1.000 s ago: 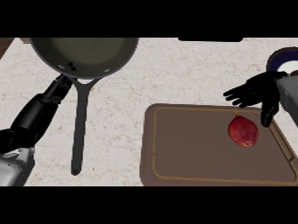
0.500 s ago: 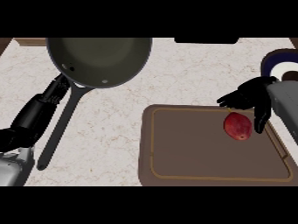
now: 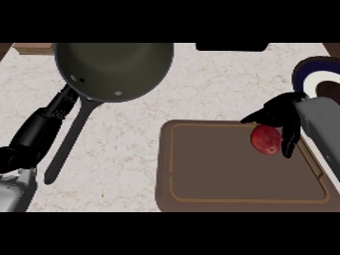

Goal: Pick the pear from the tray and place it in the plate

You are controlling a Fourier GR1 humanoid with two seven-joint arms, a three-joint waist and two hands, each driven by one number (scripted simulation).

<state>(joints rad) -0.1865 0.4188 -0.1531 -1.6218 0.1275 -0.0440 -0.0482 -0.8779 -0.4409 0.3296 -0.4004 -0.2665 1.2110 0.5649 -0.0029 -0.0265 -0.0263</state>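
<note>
The red pear [image 3: 265, 140] lies on the brown tray [image 3: 231, 174], near its far right corner. My right hand [image 3: 277, 113] hovers over the pear's far side, open. Its fingers point left above the pear, and the thumb [image 3: 288, 143] hangs down along the pear's right side. I cannot tell whether it touches the pear. The white plate [image 3: 309, 73] with a dark blue rim sits at the far right, just behind this hand and partly cut off by the view's edge. My left hand [image 3: 27, 140] rests open at the left, beside the pan's handle.
A large dark frying pan [image 3: 115, 69] stands at the back left. Its long handle [image 3: 67, 144] runs down toward my left hand. Pale speckled counter lies between the pan and the tray. A dark object sits at the back edge.
My right hand has come down and left from near the plate until it is over the pear. The pear stays on the tray. The left hand has not moved.
</note>
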